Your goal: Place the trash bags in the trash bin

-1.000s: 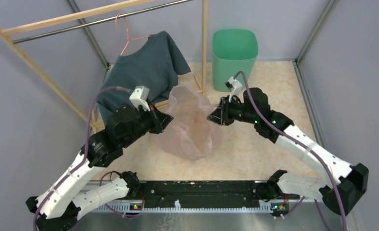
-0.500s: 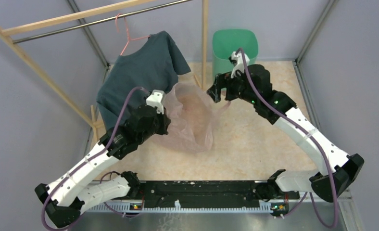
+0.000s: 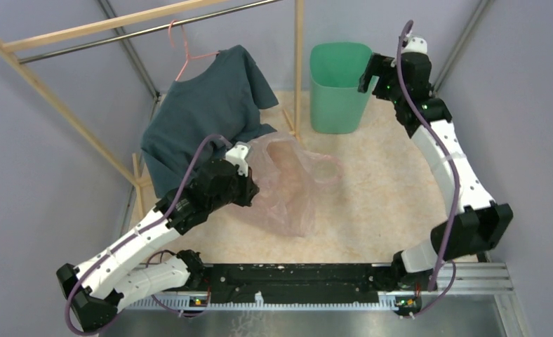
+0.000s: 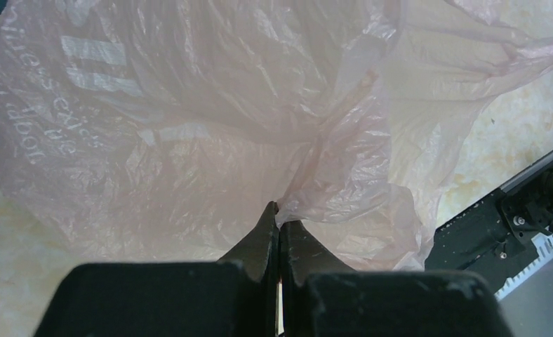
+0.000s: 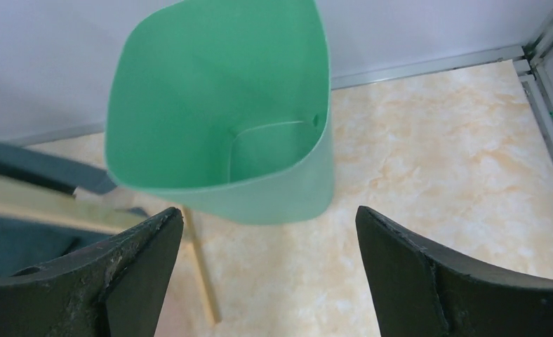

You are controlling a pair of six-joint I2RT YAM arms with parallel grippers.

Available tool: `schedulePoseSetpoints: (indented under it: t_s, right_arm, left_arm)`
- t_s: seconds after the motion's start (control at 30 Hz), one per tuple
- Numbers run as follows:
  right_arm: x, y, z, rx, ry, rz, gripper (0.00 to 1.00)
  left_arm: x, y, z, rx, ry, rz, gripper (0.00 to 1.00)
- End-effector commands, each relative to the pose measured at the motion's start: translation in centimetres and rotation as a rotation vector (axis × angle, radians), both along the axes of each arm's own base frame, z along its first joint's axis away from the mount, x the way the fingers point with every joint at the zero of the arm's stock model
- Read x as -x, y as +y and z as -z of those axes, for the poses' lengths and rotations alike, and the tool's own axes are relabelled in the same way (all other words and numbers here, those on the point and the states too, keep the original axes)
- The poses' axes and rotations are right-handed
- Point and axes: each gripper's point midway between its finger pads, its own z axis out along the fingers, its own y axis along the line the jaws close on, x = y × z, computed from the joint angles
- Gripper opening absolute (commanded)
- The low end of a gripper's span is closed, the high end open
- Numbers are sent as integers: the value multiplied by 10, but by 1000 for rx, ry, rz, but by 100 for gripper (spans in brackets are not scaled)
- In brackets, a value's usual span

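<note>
The pale-pink translucent trash bag [image 3: 291,186] lies crumpled on the floor at the middle, one handle loop trailing to the right. My left gripper [image 3: 251,191] is at the bag's left edge, shut on a pinch of its film. The left wrist view shows the film caught between the closed fingertips of the left gripper [image 4: 279,209], with the rest of the bag [image 4: 210,119] spread out beyond them. The mint-green trash bin [image 3: 333,105] stands upright at the back. My right gripper [image 3: 367,72] hovers open at the bin's right rim, holding nothing. In the right wrist view the right gripper [image 5: 268,214] frames the bin [image 5: 189,105], whose inside shows nothing.
A dark teal shirt [image 3: 207,105] hangs on a pink hanger [image 3: 182,53] from a wooden rack [image 3: 298,63] at the back left, close to the bag and bin. A rack leg [image 5: 202,274] stands just left of the bin. Grey walls enclose the floor.
My right gripper let go of the bag, opened wide and swung up and back to the bin's right rim. The freed handle dropped to the floor. My left gripper moved down, still gripping.
</note>
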Motion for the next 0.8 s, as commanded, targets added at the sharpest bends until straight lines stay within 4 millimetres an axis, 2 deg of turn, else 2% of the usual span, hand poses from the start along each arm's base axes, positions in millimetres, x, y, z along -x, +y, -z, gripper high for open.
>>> schedulePoseSetpoints:
  t_s: [0.0, 0.17, 0.23, 0.4, 0.5, 0.57, 0.77]
  right_arm:
    - [-53, -18, 0, -7, 4, 93, 93]
    - [-99, -39, 13, 31, 43, 210, 92]
    - [-114, -43, 25, 34, 76, 229, 89]
    - [-137, -44, 56, 65, 176, 241, 64]
    - [-138, -44, 77, 87, 246, 245, 44]
    - [-136, -45, 83, 96, 269, 243, 33]
    - [-113, -51, 73, 141, 308, 235, 0]
  left_arm:
    - [-4, -11, -10, 76, -22, 5, 0]
    - [-1, -11, -11, 95, 0, -6, 0]
    - [1, -10, -11, 101, 8, -15, 0]
    - [4, -6, -14, 124, 19, -44, 0]
    - [5, -6, -16, 145, 27, -50, 0]
    - [6, -7, -17, 156, 32, -53, 0]
    - [10, -10, -22, 183, 43, -39, 0]
